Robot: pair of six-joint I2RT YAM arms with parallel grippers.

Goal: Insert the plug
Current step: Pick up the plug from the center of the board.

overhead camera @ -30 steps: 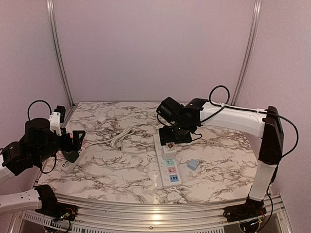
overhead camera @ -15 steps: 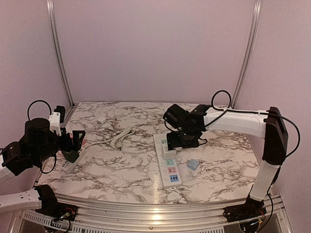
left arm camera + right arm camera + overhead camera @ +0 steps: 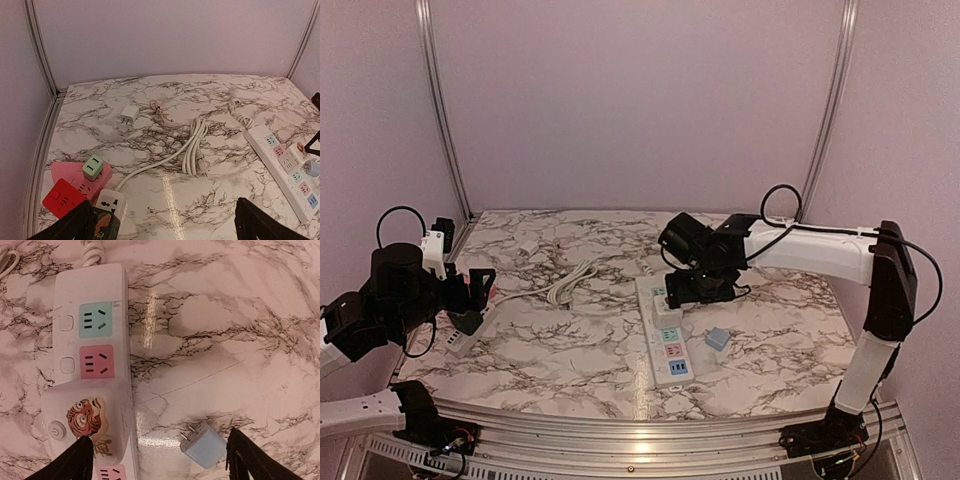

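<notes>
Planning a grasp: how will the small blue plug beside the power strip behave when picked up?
The blue plug looks small and boxy, so it is probably rigid and light. Lying flat on the glossy table, it would likely skid rather than roll if nudged. Its thin prongs could snag or bend.

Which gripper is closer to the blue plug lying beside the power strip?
Right. The right gripper hangs over the strip, just behind the blue plug; the left gripper sits far off on the strip's other side.
</notes>
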